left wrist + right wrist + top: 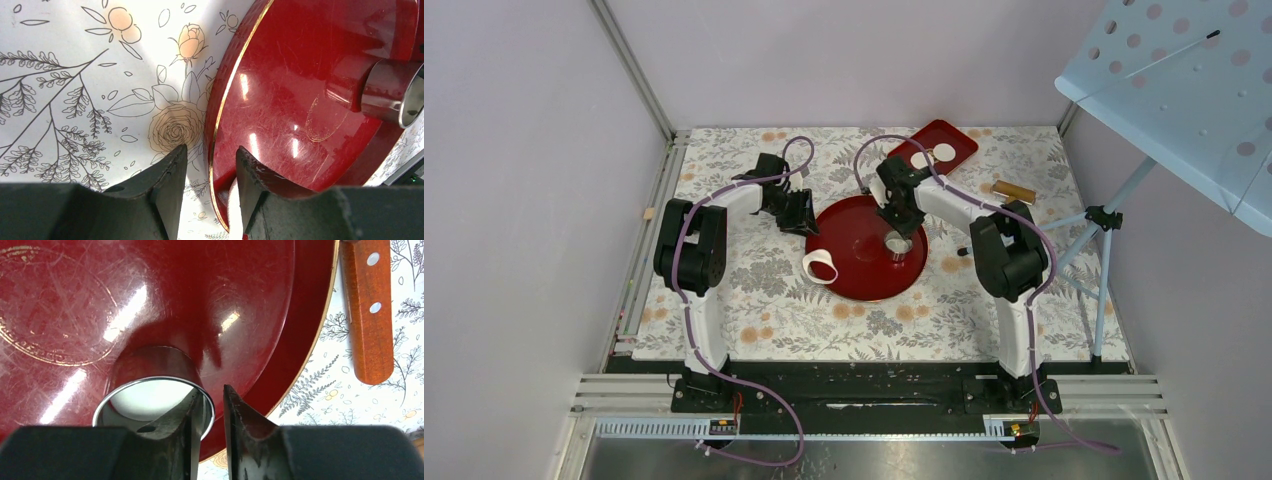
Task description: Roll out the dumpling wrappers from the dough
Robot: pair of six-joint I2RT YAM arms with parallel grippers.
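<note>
Far left: left claw [209,159], fingers slightly apart, astride the rim of the round red plate [854,225]. Can't tell if actually gripping. Just nearer than it, a scrap of dough [820,266] with a hole, draped on that rim. Then right claw [210,402], closing on the wall of the ring cutter [152,367], white round inside. Behind that, two dumpling wrappers [944,152] on a rectangular red tray [932,132].
</note>
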